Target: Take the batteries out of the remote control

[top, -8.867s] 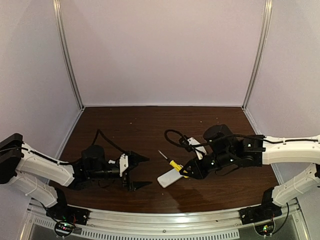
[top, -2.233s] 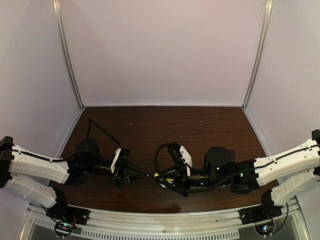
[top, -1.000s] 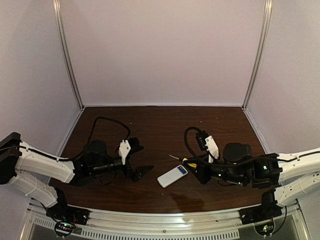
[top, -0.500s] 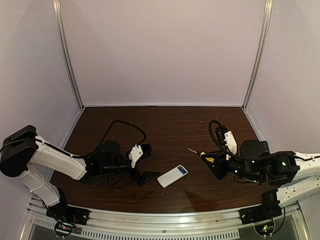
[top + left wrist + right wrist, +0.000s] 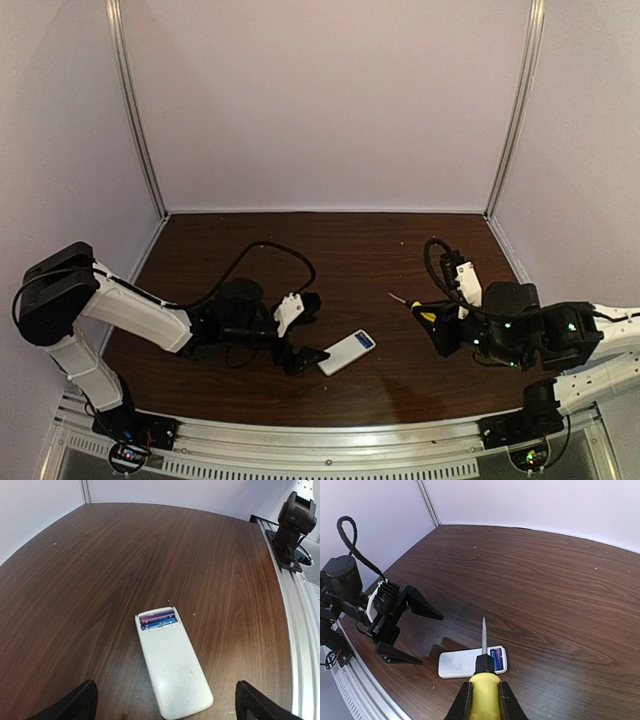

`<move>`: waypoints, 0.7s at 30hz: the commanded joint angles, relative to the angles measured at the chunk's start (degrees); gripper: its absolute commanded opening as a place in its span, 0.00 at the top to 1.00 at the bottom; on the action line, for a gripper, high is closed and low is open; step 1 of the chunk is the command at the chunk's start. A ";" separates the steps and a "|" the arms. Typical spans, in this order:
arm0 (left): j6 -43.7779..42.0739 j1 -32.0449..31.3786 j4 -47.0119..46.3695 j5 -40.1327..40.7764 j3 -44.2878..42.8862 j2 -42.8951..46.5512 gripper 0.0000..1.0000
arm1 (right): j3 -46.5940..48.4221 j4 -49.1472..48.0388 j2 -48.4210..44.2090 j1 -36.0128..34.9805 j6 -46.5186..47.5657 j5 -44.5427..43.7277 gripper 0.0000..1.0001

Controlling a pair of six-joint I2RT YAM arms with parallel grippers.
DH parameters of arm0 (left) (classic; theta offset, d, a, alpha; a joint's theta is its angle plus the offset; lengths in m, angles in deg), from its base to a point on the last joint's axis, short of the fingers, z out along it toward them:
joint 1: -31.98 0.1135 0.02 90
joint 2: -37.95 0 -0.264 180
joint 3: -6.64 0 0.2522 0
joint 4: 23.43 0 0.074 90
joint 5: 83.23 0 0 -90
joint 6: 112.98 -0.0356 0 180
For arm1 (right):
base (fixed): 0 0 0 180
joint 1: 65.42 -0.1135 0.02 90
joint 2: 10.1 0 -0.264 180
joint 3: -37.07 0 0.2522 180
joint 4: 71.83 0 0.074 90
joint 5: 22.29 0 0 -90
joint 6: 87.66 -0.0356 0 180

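The white remote control (image 5: 345,352) lies flat on the brown table, back face up, with its battery bay open at the far end. Two dark blue-purple batteries (image 5: 157,619) sit side by side in the bay and also show in the right wrist view (image 5: 496,659). My left gripper (image 5: 310,335) is open and low, its fingers straddling the remote's (image 5: 172,672) closed end without touching it. My right gripper (image 5: 484,702) is shut on the yellow-handled screwdriver (image 5: 485,690), held in the air right of the remote (image 5: 465,662), blade pointing toward it.
The aluminium rail (image 5: 320,455) runs along the table's near edge. The right arm's base (image 5: 295,525) stands by the rail. White walls close off the back and sides. A few pale crumbs dot the wood.
The right gripper drew back to the right with the screwdriver, leaving the remote's bay open. The left gripper moved right and now straddles the remote's end.
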 commanded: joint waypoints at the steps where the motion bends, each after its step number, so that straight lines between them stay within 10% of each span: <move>1: 4.16 -0.88 -1.23 1.16 -0.49 -1.67 0.03 | 0.47 1.30 0.56 0.19 -2.36 -0.53 1.00; 21: 9.08 -6.55 6.63 11.41 -12.12 -13.55 0.03 | 1.15 2.50 0.01 0.11 -4.89 -0.13 1.00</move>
